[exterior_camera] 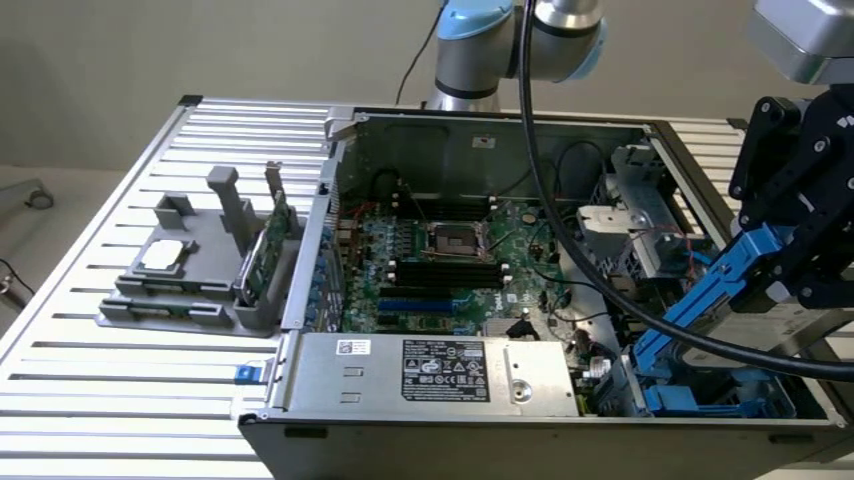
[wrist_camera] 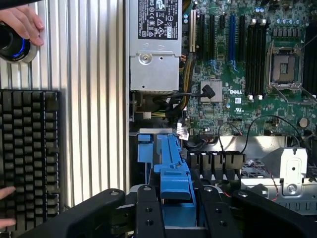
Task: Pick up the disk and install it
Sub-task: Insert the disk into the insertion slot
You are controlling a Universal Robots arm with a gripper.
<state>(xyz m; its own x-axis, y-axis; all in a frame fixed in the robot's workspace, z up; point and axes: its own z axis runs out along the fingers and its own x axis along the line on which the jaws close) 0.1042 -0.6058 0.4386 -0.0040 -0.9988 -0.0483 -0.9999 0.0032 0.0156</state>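
Note:
The disk [exterior_camera: 727, 285] hangs tilted above the open computer case [exterior_camera: 331, 190], at the exterior view's right. Its blue carrier bracket slopes down toward the blue drive bay [exterior_camera: 701, 400] in the case's near right corner, and a bit of silver body shows behind the bracket. My gripper [exterior_camera: 790, 268] is shut on the disk from above. In the wrist view the blue carrier [wrist_camera: 173, 166] sits between my black fingers [wrist_camera: 148, 208] of the gripper [wrist_camera: 179, 210], over a blue bay rail [wrist_camera: 144, 148] beside the motherboard.
Inside the case lie the motherboard [exterior_camera: 441, 250] and a silver power supply [exterior_camera: 427, 375]. A thick black cable [exterior_camera: 561, 220] crosses the case. A grey holder [exterior_camera: 187, 290] with a processor chip [exterior_camera: 163, 256] and green card [exterior_camera: 274, 240] stands at the exterior view's left. A keyboard [wrist_camera: 29, 153] and a person's hand [wrist_camera: 22, 22] lie beside the case.

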